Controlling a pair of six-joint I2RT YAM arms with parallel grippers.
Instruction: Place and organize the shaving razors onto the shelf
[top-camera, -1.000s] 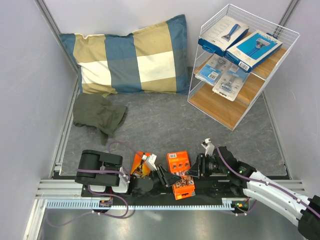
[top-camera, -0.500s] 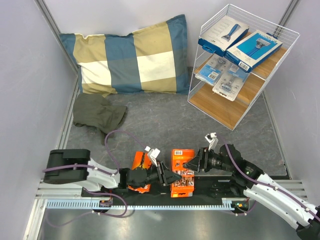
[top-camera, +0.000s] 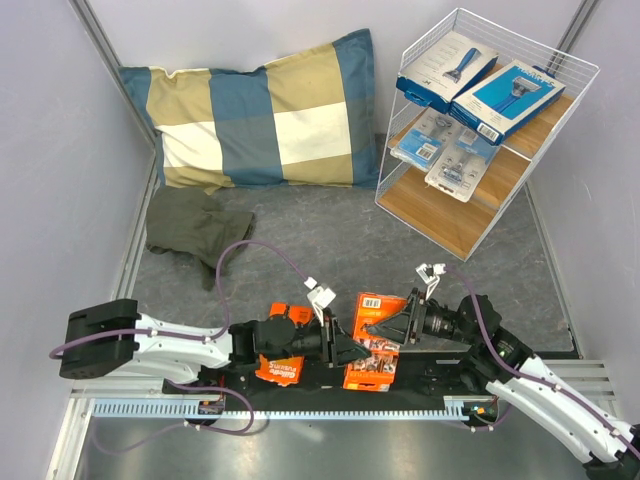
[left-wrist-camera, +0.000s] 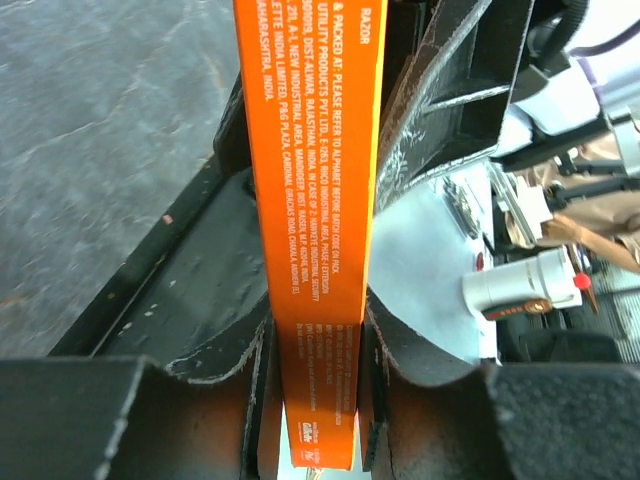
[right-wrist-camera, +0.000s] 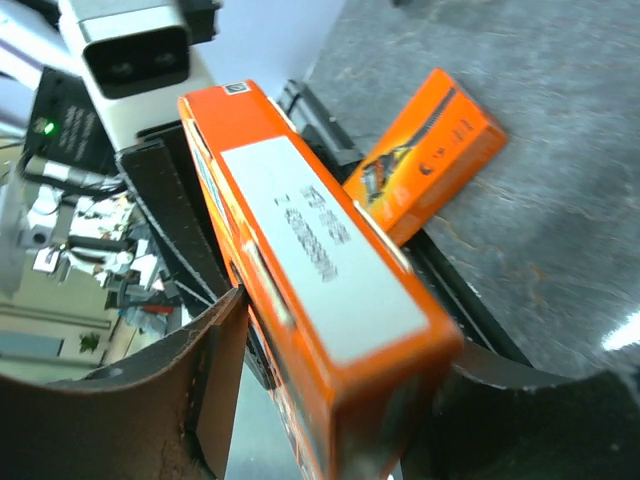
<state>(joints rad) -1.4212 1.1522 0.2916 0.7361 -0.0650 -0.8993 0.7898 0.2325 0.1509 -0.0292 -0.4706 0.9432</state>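
Shelf: two blue boxes, two blister packs. Left gripper clamps one orange card; second orange card lies loose. Right gripper: grip unclear.

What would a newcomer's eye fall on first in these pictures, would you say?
Probably the bright orange razor pack at the near edge, clamped in the left end effector while the right end effector straddles it from the other side. Then the white wire shelf at the far right, with two blue boxes on its top board and clear blister packs below, and the big checked pillow at the back left.
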